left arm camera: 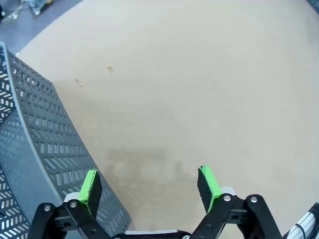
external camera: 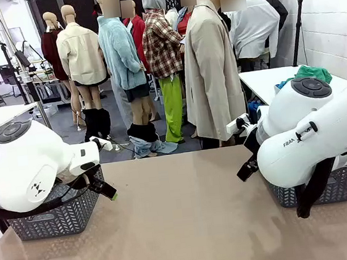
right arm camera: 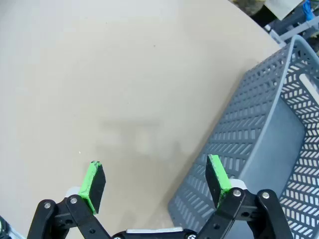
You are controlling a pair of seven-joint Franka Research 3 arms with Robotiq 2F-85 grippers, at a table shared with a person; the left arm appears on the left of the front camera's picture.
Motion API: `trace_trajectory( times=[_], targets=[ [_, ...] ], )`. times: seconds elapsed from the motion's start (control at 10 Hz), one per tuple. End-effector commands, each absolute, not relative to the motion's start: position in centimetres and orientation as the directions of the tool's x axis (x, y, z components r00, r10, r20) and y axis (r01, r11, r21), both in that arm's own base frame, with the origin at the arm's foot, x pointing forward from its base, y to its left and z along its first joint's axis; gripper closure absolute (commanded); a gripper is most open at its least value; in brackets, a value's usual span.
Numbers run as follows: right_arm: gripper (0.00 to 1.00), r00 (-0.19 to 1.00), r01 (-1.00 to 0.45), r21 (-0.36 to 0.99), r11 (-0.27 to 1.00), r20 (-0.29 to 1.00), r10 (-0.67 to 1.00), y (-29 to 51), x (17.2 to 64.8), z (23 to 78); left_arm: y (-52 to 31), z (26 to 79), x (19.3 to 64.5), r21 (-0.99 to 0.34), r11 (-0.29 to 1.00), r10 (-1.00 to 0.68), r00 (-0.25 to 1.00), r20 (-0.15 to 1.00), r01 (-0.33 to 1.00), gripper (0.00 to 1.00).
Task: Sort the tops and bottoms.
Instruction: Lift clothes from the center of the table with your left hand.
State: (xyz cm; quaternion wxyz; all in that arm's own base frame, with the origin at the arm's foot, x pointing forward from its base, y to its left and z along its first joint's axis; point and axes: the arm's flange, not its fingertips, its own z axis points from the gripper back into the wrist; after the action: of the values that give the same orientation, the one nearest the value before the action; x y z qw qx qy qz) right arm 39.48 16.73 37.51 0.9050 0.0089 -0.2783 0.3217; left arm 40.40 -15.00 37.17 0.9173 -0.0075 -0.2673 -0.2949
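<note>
The left gripper (left arm camera: pixel 149 184) sits at the bottom of its wrist view with its jaws spread wide and nothing between them; its green pads (left arm camera: pixel 90 186) hang above the bare tan table (external camera: pixel 190 227); the pad on the picture's left lies over the perforated wall of a grey basket (left arm camera: pixel 35 139), though I cannot tell if they touch. In the front view that basket (external camera: pixel 59 219) stands at the lower left of the frame, half hidden behind the white left arm.

The right gripper (right arm camera: pixel 155 179) is likewise wide apart and holds nothing; one pad (right arm camera: pixel 92 179) is over the table top, the other over the near corner of a second grey basket (right arm camera: pixel 259 149) that fills the right side of that wrist view; its slotted walls and part of its floor show. In the front view this basket (external camera: pixel 341 187) stands at the lower right, behind the right arm.

The cloth is well apart from both grippers; a bunched green cloth (external camera: pixel 309 72) lies on a white table (external camera: pixel 262 83) in the upper right of the front view, behind the right arm's upper joint; a bit of blue cloth (external camera: pixel 284 83) shows just beside it on the picture's left, too small to tell what garment it is.
</note>
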Motion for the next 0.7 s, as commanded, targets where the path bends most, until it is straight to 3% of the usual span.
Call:
trace_trajectory(
  times=[0.0,0.6],
  targets=[
    [0.0,0.638,-0.587,-0.163,0.793,0.51,0.577,16.73,39.48,37.51,-15.0,37.17,40.39,0.144,0.826,-0.537,0.683,0.495,0.545,0.0],
    [0.0,0.638,-0.587,-0.163,0.793,0.51,0.577,16.73,39.48,37.51,-15.0,37.17,40.39,0.144,0.826,-0.537,0.683,0.495,0.545,0.0]
  ],
)
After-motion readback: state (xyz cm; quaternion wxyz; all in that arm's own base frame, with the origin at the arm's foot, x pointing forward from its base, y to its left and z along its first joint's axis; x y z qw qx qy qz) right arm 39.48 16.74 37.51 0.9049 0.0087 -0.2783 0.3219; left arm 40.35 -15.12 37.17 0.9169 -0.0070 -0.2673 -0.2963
